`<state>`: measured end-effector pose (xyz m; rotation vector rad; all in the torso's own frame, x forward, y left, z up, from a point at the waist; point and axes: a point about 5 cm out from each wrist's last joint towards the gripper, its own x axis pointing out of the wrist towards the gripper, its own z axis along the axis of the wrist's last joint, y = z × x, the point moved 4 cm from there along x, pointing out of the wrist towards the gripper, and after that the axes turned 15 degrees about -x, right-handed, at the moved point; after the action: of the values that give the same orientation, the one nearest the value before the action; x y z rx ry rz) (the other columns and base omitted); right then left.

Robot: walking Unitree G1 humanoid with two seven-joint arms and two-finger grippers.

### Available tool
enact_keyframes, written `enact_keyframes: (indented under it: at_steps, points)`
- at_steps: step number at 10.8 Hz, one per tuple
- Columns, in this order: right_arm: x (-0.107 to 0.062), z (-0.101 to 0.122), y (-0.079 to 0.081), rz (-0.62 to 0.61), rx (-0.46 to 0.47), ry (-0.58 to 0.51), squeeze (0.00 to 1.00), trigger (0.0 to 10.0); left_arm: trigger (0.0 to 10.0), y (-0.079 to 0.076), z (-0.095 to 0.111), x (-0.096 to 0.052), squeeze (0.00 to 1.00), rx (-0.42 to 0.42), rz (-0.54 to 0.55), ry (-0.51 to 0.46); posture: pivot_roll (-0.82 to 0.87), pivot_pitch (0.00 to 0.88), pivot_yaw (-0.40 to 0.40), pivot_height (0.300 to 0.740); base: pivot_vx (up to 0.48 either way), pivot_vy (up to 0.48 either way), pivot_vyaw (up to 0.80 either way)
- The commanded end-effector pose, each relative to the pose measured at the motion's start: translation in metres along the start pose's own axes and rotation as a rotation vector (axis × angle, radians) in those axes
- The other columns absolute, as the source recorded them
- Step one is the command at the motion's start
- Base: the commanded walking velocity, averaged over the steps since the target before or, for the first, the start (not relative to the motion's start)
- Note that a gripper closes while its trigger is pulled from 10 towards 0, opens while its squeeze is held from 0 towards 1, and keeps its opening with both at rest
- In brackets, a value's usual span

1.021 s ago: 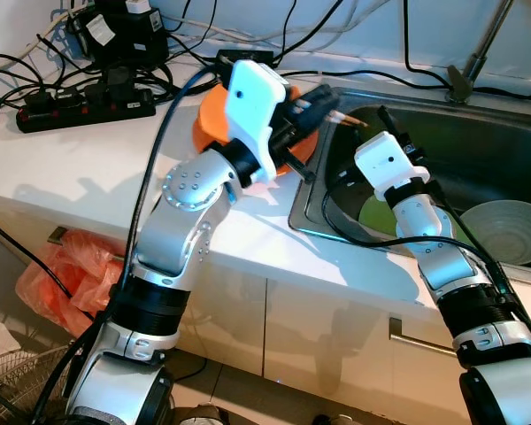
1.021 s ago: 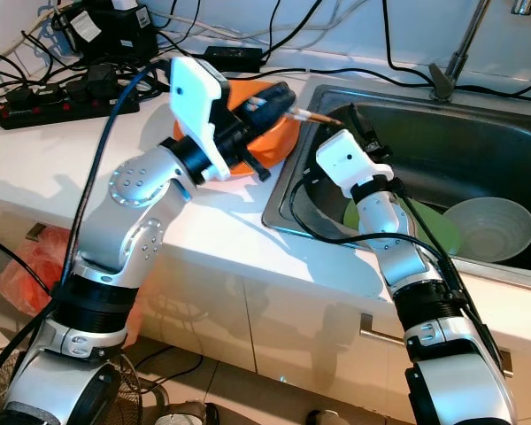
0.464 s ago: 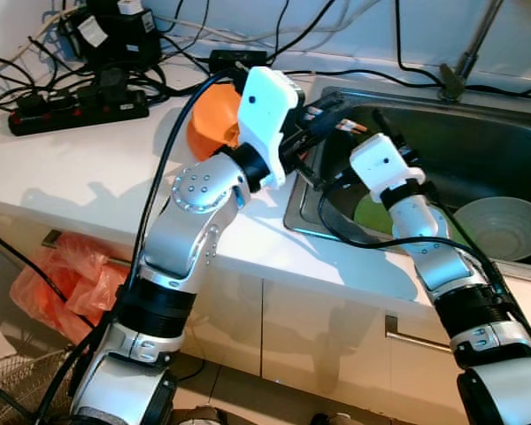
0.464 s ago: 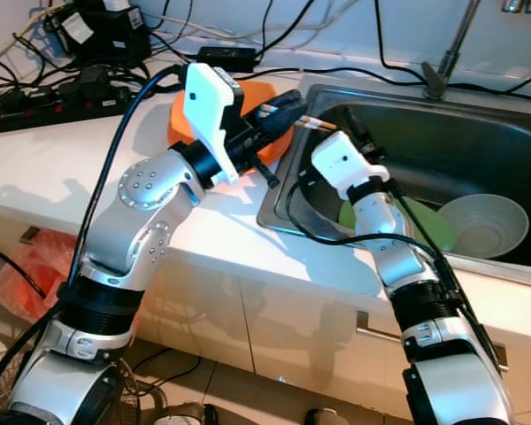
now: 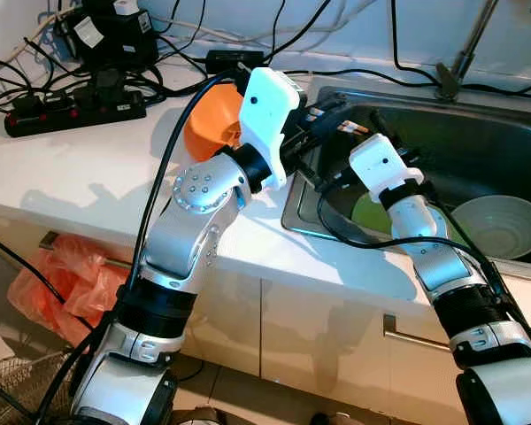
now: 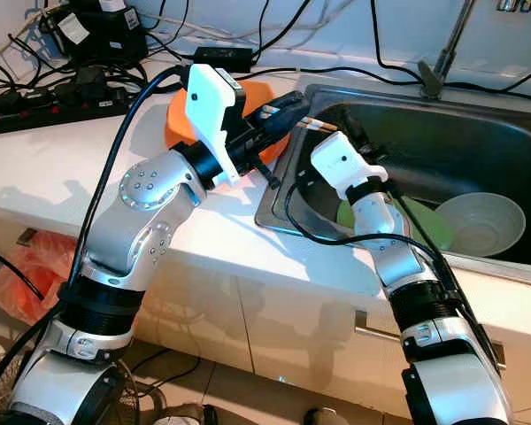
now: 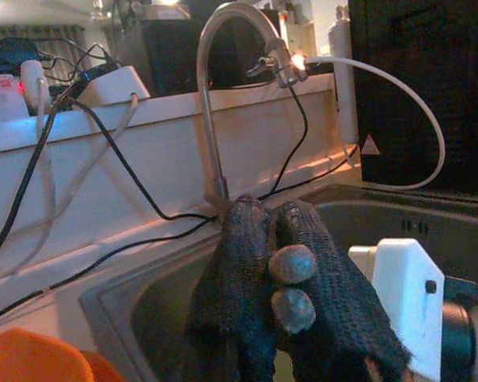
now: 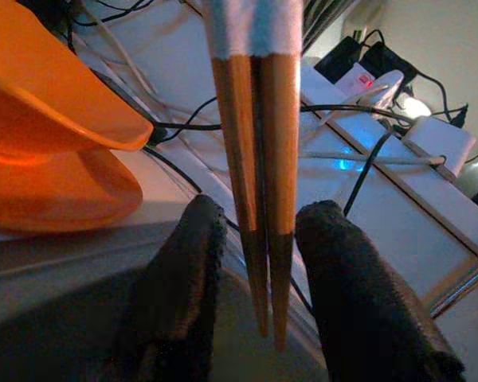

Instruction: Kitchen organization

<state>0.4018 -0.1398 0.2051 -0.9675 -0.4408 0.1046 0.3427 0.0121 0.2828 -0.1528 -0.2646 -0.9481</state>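
Wooden chopsticks [image 8: 259, 199] pinched in left claw [image 6: 292, 104] over sink [image 6: 478, 133] edge; right claw [image 8: 255, 294] spread around their tips. Handover risk: early left release drops them into sink.

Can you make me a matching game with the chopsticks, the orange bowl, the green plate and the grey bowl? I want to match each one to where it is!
Things:
1. chopsticks
2. orange bowl
3. green plate
4. grey bowl

Places:
A. down in the sink, partly under the right arm
B. on the white counter, behind the left arm
C. held in the left end effector, tips over the sink edge
D. in the sink, beside the green plate

Pairs: 1-C, 2-B, 3-A, 4-D
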Motion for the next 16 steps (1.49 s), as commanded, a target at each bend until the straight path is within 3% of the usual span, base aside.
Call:
enact_keyframes:
  at_steps: [1,7,8,11,16]
  points:
    - [0.004,0.006,-0.005,-0.015,0.011,-0.020,0.00,0.0,10.0,-0.001,0.001,-0.001,0.00,0.030,0.002,0.006,0.06,0.060,0.036,0.740,0.000,0.000,0.00]
    - [0.005,0.007,-0.004,-0.011,0.026,-0.024,0.00,0.0,10.0,0.007,0.000,0.000,0.00,0.098,0.054,0.003,0.06,0.050,0.033,0.740,0.000,0.000,0.00]
    - [0.005,0.007,-0.004,-0.011,0.026,-0.024,0.00,0.0,10.0,0.010,-0.001,0.000,1.00,0.105,0.063,0.013,0.06,0.050,0.034,0.740,0.000,0.000,0.00]
    - [0.004,0.005,-0.003,-0.013,0.046,-0.012,0.00,0.0,10.0,0.017,-0.002,-0.003,1.00,0.099,0.099,0.015,0.06,0.055,0.031,0.740,0.000,0.000,0.00]
    - [0.004,-0.007,-0.009,-0.047,0.129,0.056,0.00,0.0,10.0,0.016,-0.002,-0.004,1.00,0.117,0.091,0.021,0.07,0.061,0.027,0.740,0.000,0.000,0.00]
